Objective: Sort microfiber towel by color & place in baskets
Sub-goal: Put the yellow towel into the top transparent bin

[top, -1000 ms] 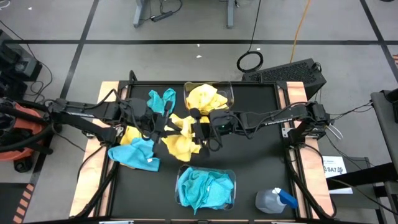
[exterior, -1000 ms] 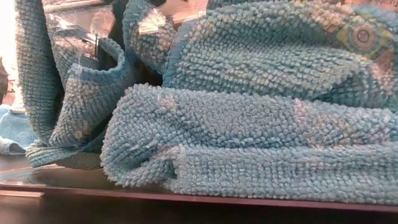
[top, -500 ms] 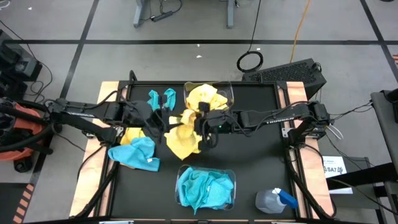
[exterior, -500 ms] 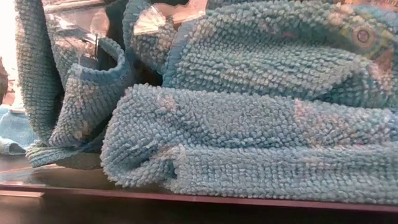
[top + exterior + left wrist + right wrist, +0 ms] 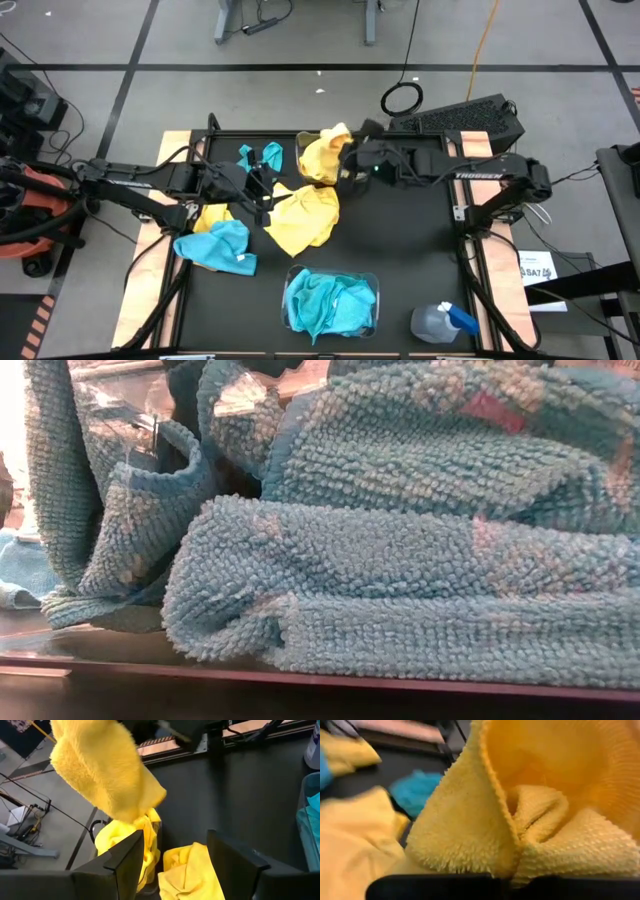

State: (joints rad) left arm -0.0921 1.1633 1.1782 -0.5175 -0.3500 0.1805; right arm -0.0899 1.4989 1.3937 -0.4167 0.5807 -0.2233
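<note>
Two jaws of the right gripper (image 5: 345, 160) are pinched on a yellow towel (image 5: 322, 158), which hangs bunched over the far basket (image 5: 370, 150) at the back middle of the table; the right wrist view is filled with its folded yellow pile (image 5: 535, 820). The left gripper (image 5: 172, 857) has its fingers spread wide with nothing between them, poised above a loose yellow cloth (image 5: 300, 218) lying on the mat between the two baskets. In the high view this gripper (image 5: 262, 195) sits just left of that cloth.

Further out, a turquoise towel (image 5: 260, 160) lies near the back left, another turquoise towel (image 5: 218, 246) lies crumpled at the left edge, with a bit of yellow (image 5: 210, 214) beside it. The near basket (image 5: 331, 302) is packed with turquoise cloths, which fill the low view (image 5: 400, 560). A spray bottle (image 5: 440, 321) rests at the near right corner. The black table (image 5: 410, 250) has wooden side rails. Beyond it is grey floor with dark lines and cables.
</note>
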